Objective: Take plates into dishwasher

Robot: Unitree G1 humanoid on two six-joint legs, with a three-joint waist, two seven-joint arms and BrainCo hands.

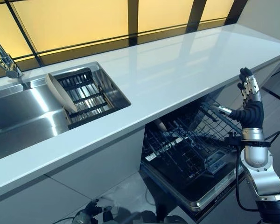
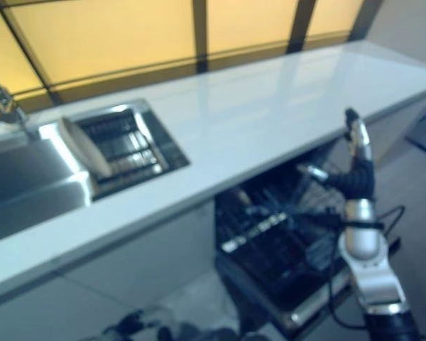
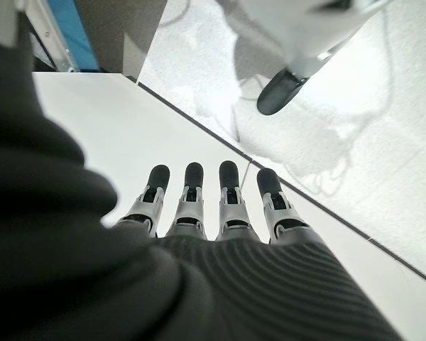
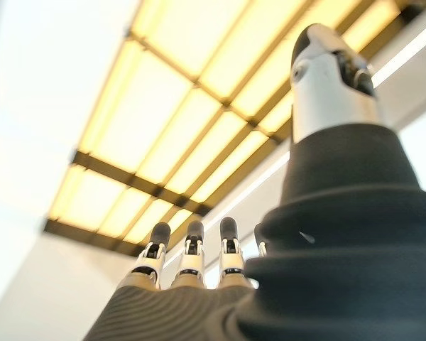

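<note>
A single pale plate (image 1: 59, 93) stands tilted on its edge in the dark rack (image 1: 86, 95) set into the right part of the steel sink (image 1: 23, 121), leaning at the rack's left end. A faucet (image 1: 4, 58) rises at the sink's back left. The sink is sunk into a long white surface (image 1: 177, 70) that runs along a wall of yellow-lit panels (image 1: 74, 21). Below the surface, right of the sink, the dishwasher (image 1: 191, 149) is open with its wire rack (image 1: 186, 140) pulled out — what lies among the wires cannot be made out. The right hand (image 1: 249, 93) is raised above the dishwasher's right side, near the surface's front edge, its fingers (image 4: 192, 256) straight and apart, holding nothing. The left hand (image 3: 220, 213) hangs low over the floor — fingers (image 3: 227, 188) straight and empty too, well away from the plate.
</note>
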